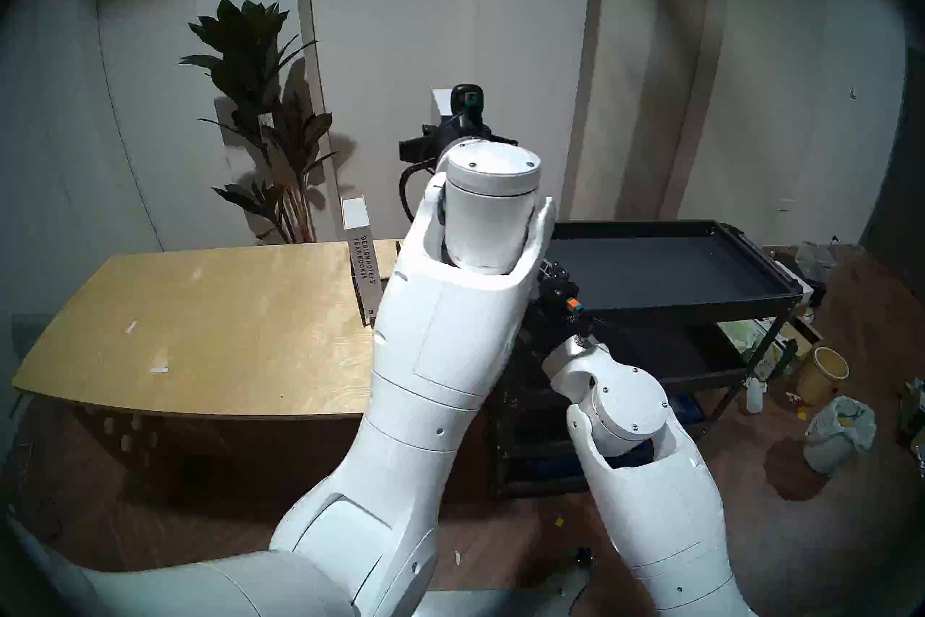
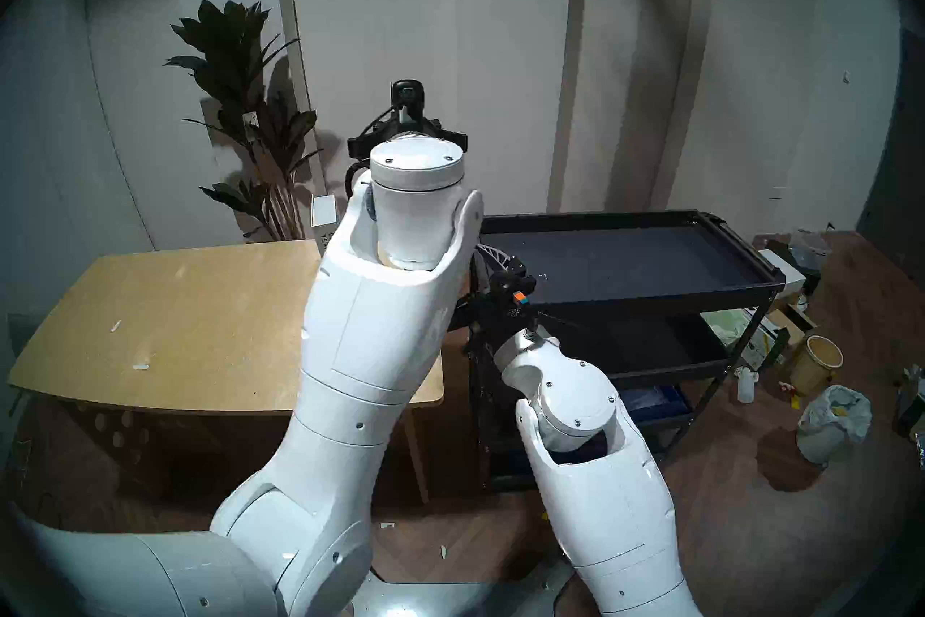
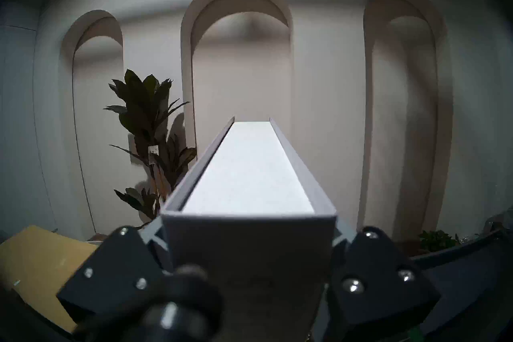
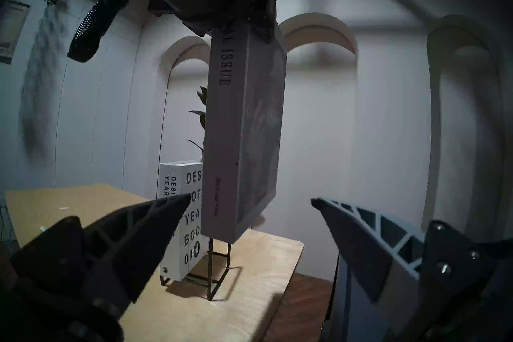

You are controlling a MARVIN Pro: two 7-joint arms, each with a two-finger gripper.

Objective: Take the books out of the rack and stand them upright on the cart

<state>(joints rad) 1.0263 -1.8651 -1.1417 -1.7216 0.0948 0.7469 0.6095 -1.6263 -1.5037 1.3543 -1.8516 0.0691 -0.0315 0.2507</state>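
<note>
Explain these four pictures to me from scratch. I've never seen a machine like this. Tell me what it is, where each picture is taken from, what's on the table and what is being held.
It is a robot with two white arms, each ending in a two-fingered claw. The two wide pictures come from cameras on its head, looking down over its own arms. The other two come from a camera on each wrist, looking out past that claw's fingers.

On the wooden table stands a thin black wire rack with one white book in it, the Design Hotels Yearbook.

The left claw is shut on the top end of the other book, the Special Issue, which hangs in the air in front of the rack.

The right claw is open and holds nothing.

To the right is the black cart, its top tray bare where visible.
</note>
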